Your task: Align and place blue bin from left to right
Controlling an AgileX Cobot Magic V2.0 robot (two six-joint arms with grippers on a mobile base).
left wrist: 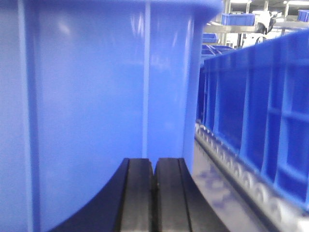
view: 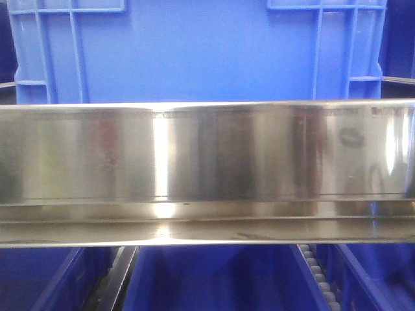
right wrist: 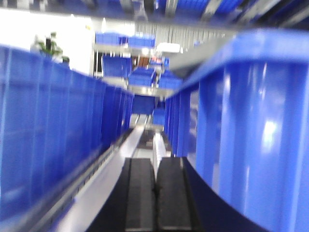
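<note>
You are seeing the blue bin [view: 194, 52] showing plain bright blue; below it, the rail [view: 207, 162] is gleaming silver with darker vertical streaks.

Blue bin [view: 194, 52] behind steel rail [view: 207, 155], bins [view: 214, 278] below

Bright — glare on the steel rail [view: 162, 162]; right wrist view blurred.

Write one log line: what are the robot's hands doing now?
left gripper: shut, empty, facing blue bin wall | right gripper: shut, empty, beside bin | bin: behind steel rail
</note>
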